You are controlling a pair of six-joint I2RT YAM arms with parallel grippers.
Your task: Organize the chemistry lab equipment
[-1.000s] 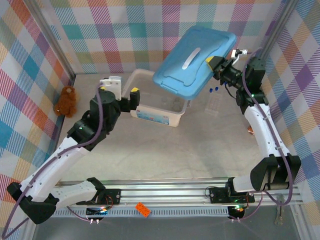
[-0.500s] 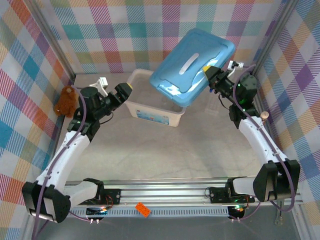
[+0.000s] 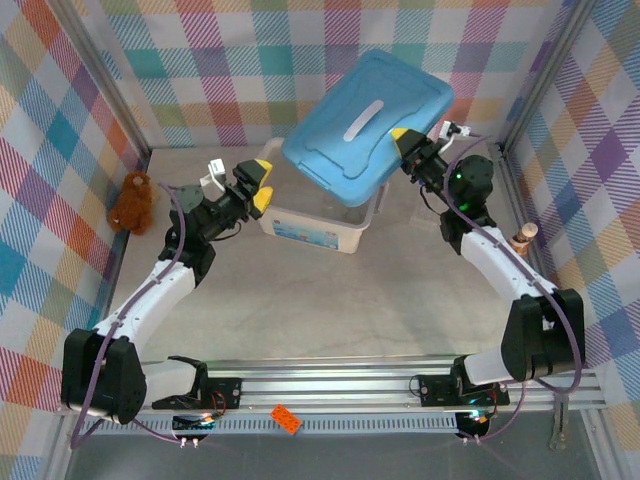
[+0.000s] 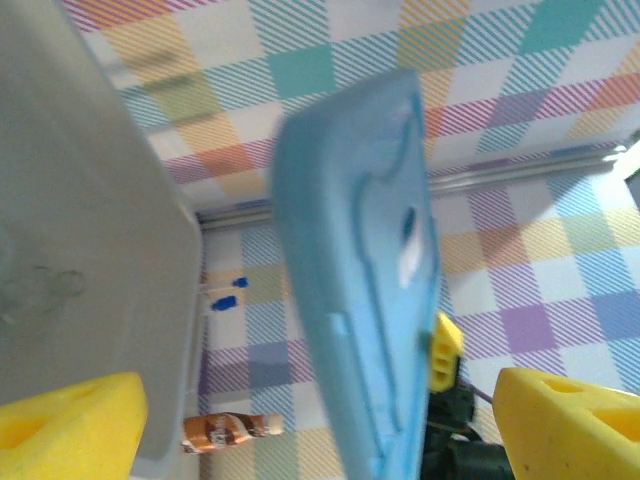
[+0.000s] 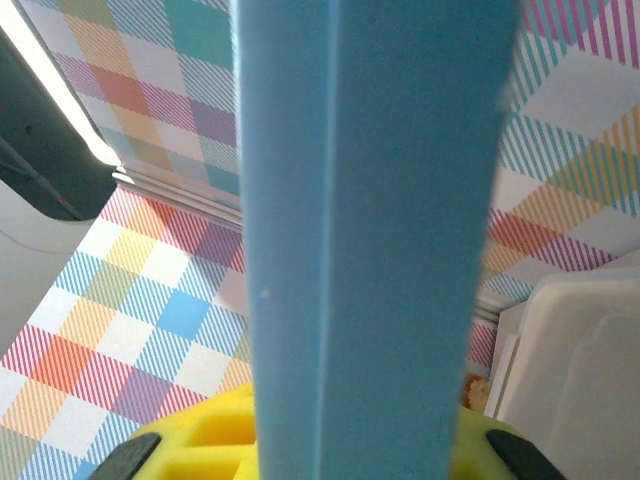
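My right gripper (image 3: pixel 405 143) is shut on the right edge of a blue plastic lid (image 3: pixel 365 122) and holds it tilted in the air above a translucent white bin (image 3: pixel 318 228). In the right wrist view the lid's edge (image 5: pixel 370 220) stands between the yellow fingers (image 5: pixel 195 432). My left gripper (image 3: pixel 260 185) is open at the bin's left end, just under the lid's low corner, gripping nothing. From the left wrist, the lid (image 4: pixel 360 300) hangs ahead between the wide yellow fingertips (image 4: pixel 70 420), and test tubes with blue caps (image 4: pixel 226 301) lie on the table beyond.
A brown plush toy (image 3: pixel 132 200) sits by the left wall. A brown-labelled bottle with a pale cap stands by the right wall, also seen sideways in the left wrist view. An orange brick (image 3: pixel 285 418) rests on the front rail.
The right arm has carried the lid leftward over the bin. The left arm has stretched out and swung its open gripper up to the bin's left end, near the lid.
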